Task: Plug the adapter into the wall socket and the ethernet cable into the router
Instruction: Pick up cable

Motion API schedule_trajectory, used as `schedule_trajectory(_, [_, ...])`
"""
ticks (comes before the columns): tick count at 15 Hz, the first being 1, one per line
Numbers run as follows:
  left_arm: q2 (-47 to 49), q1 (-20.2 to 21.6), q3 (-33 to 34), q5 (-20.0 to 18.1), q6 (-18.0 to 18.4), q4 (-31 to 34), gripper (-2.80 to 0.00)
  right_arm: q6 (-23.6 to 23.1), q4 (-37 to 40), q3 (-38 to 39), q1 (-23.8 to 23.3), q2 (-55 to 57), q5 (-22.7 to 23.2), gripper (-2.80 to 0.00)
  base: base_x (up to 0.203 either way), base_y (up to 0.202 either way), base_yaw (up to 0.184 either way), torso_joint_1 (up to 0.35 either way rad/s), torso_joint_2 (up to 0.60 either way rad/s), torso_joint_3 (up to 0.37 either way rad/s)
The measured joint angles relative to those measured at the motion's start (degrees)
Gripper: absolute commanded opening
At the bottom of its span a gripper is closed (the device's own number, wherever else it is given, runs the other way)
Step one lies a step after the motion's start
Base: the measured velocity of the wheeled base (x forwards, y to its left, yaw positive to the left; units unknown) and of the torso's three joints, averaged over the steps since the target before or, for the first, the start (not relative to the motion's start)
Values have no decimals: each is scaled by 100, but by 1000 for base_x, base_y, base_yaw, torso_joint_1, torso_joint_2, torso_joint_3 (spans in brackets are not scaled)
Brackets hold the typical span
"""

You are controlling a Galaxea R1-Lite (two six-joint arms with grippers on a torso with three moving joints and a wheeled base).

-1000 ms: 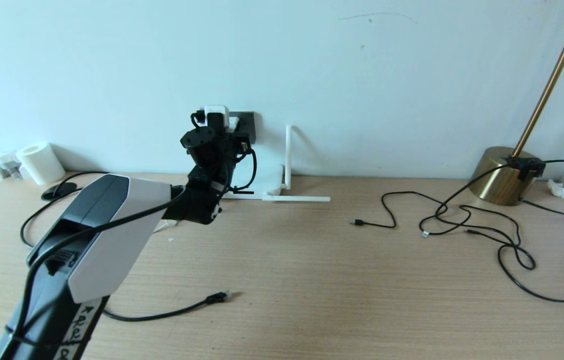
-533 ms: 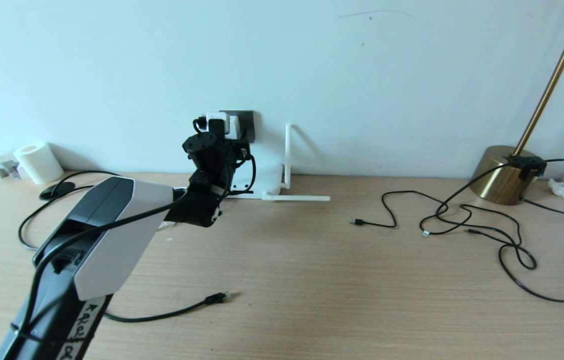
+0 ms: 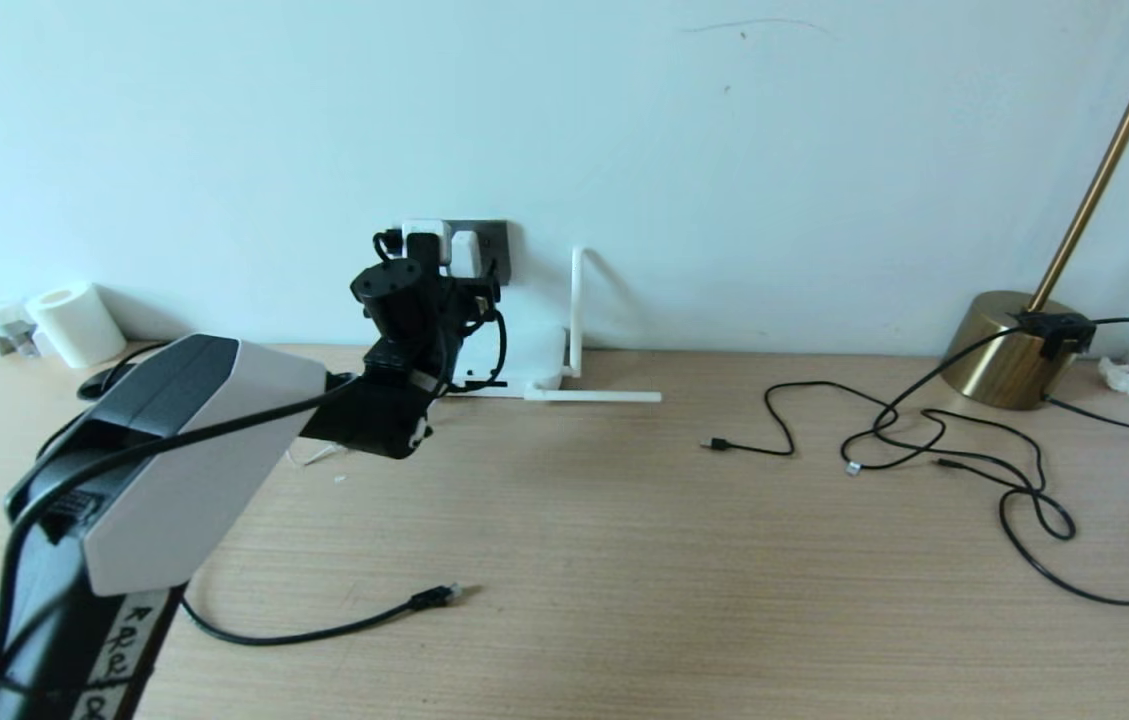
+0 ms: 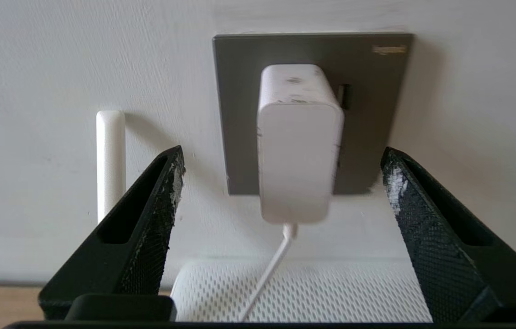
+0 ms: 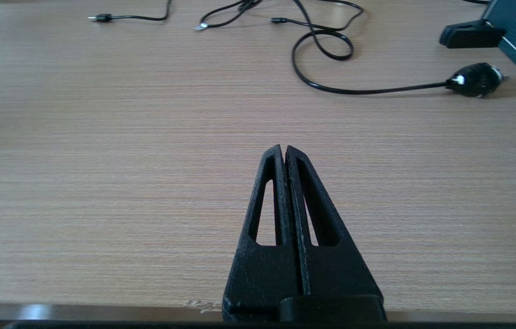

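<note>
The adapter [image 4: 300,141] sits in the wall socket [image 4: 376,109], its white body standing out from the dark grey plate and its thin white cord [image 4: 269,269] dropping toward the router [image 4: 294,292] below. The left gripper [image 4: 280,192] faces it with its fingers [image 4: 159,219] spread wide, one on either side of the adapter and clear of it – nothing is held between them. From the head view the left gripper [image 3: 424,262] is raised in front of the wall socket [image 3: 494,245] at the back edge of the table [image 3: 624,560], and the adapter [image 3: 465,254] shows white just beside the gripper's tip.

The router [image 3: 524,370] lies flat against the wall under the socket (largely hidden by the arm), with one antenna [image 3: 577,310] upright and another [image 3: 594,397] lying along the table. The ethernet cable [image 3: 324,628] rests loose on the near part of the table, its plug end [image 3: 436,595] well apart from the router and touched by nothing.

The right gripper [image 5: 285,153] hangs low over the near table edge with its fingers pressed together – empty. Thinner black cables [image 3: 924,440] are strewn to the right near a brass lamp base [image 3: 999,350], and a white roll [image 3: 76,323] stands at the far left by the wall
</note>
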Motion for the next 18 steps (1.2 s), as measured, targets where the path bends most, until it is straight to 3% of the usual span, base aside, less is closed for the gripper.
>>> schedule_trajectory(3, [-1041,-44,1440,-208,100,-63,0,1,-2,2,0,0,0,-280,0,0,0,0,0,0])
schedule_trajectory(6, [-2355,-61,2874,-691,267,52,0,2,2,2,0,0,0,-280,0,0,0,0,0,0])
schedule_trajectory(9, [-3958,-28,3801,-1402,456,995,0,0,0,2,0,0,-4,-280,0,0,0,0,0,0])
schedule_trajectory(11, [-5001,84,4002,-2001,602,2443,0,1,0,2,0,0,-2,-280,0,0,0,0,0,0])
schedule_trajectory(15, [-6277,382,3864,-3079,1236,6581,0,-1,0,2,0,0,-1,-280,0,0,0,0,0,0])
schedule_trajectory(18, [-6436,346,3988,-2670,1903,8767,0,-2,0,2,0,0,-2,-280,0,0,0,0,0,0])
